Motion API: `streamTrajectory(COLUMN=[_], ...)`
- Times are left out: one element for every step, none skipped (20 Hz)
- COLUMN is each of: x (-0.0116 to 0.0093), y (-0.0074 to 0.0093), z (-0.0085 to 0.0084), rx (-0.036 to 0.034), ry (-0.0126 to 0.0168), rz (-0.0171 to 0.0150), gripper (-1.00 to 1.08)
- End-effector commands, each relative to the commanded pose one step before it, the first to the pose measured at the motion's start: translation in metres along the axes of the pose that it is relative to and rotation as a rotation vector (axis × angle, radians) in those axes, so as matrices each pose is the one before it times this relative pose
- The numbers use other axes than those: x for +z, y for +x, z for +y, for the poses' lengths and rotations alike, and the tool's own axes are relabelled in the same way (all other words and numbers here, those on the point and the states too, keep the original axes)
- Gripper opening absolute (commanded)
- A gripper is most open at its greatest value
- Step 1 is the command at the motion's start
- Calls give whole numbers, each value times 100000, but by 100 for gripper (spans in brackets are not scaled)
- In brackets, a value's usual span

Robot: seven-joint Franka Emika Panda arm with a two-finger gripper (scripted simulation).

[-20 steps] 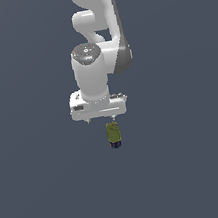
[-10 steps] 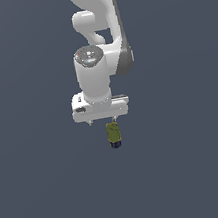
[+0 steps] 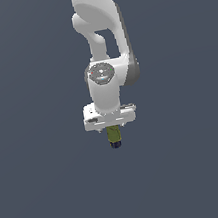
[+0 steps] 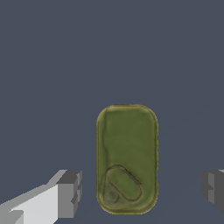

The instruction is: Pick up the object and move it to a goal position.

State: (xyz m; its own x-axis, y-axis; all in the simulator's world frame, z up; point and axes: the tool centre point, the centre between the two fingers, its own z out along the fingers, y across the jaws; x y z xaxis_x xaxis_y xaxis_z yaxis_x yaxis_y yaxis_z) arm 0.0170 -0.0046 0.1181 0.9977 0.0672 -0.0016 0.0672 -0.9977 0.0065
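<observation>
The object (image 3: 114, 135) is a small box-shaped can with rounded corners, an olive-green top and a dark navy-blue lower end. In the exterior view it stands just under the white hand of my gripper (image 3: 112, 128), which hides its top. In the wrist view I see the object's olive top face (image 4: 127, 153) between my two grey fingertips (image 4: 70, 192). There is a clear gap on each side, so the gripper (image 4: 141, 190) is open above it and not touching it.
The white arm (image 3: 99, 26) rises straight above the hand. All around is a plain dark grey-blue surface with no other objects in view.
My gripper has moved over the object, with the fingers still above its top. The object has not moved.
</observation>
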Motion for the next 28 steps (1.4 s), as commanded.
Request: streamTrajectory(x=[676,146,88,29,-113,42,125,207,289,370,450,528,561,597,519,441,362,254,205,125,51,8,0,0,0,0,0,0], y=[221,35,21,6,-80,0,-1,-1,-3,-5,-7,-10,-17,-13,-9,-2,6,15,27,37,38,17,0,0,0,0,0,0], z=[-429,-89,-55,-5,51,0,-1,-1,-2,-2,-3,-4,-30,-4,-3,-2,-1,-19,1,3,3,1,0,0,0,0,0,0], rx=[-612,-122,-76,0,64,0,0,0,0,0,0,0,-47,0,0,0,0,-33,0,0,0,0,0,0,0,0,0,0], ry=[475,95,61,0,-76,0,0,0,0,0,0,0,50,0,0,0,0,35,0,0,0,0,0,0,0,0,0,0], rz=[153,5,3,0,-137,0,0,0,0,0,0,0,69,0,0,0,0,50,0,0,0,0,0,0,0,0,0,0], gripper=[100,100,100,100,100,100,100,100,100,100,100,100,100,100,100,100,100,100,100,100,100,100,-100,-100,-100,-100,-100,-100])
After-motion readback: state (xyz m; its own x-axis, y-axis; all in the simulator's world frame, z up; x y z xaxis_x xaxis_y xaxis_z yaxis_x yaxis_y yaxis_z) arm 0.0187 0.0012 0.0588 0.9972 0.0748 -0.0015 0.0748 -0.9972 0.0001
